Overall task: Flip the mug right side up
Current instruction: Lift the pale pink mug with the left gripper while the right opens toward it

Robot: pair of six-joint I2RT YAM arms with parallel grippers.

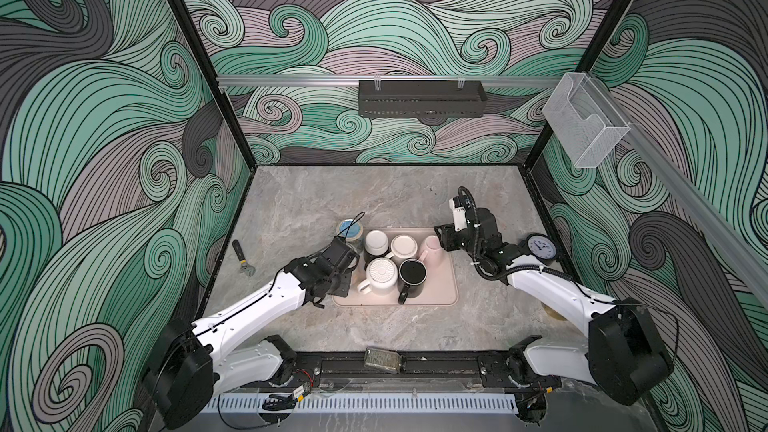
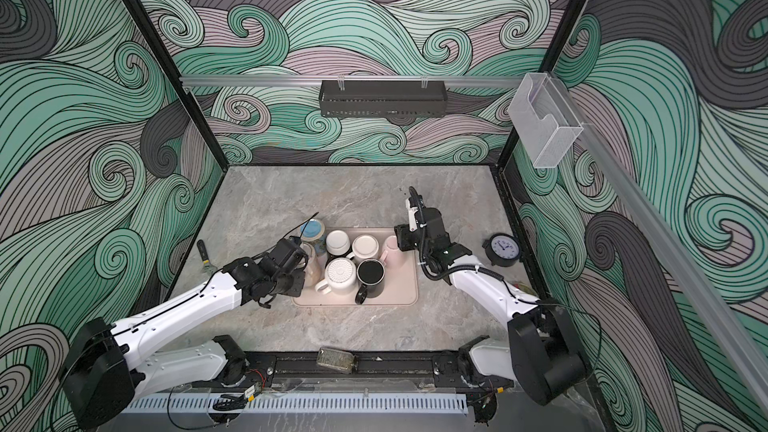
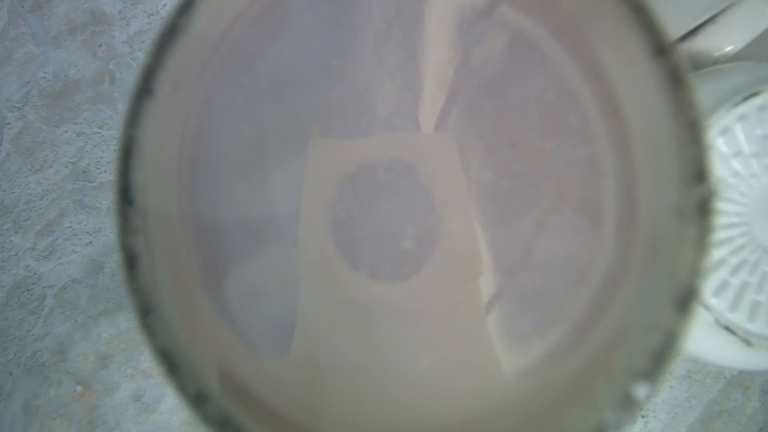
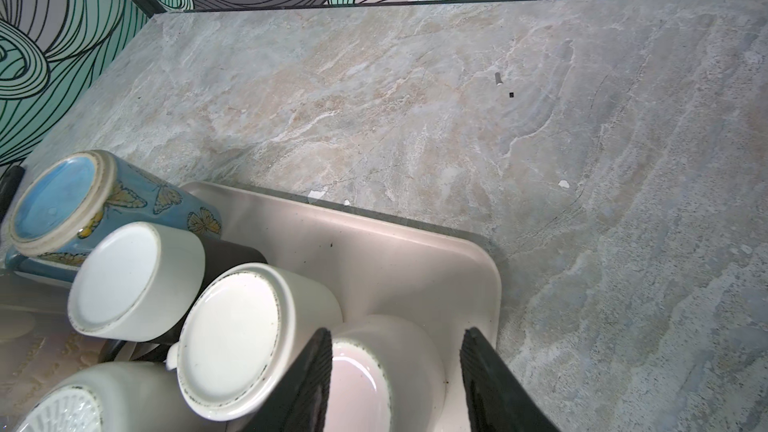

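We find the right pincer [image 4: 397, 332] with jaws apart, straddling the pink mug [image 4: 361, 384]. The mug stands base-up between them on the tray [image 4: 415, 251], and one finger stands clear of its wall. The left pincer [image 1: 345, 282] is closed. A blurred mug fills its wrist view, and we cannot tell whether it is held.

Tool [image 4: 397, 336] astride upside-down pink mug [image 4: 415, 351], beige tray [image 4: 374, 243], blue butterfly mug [image 4: 162, 197]
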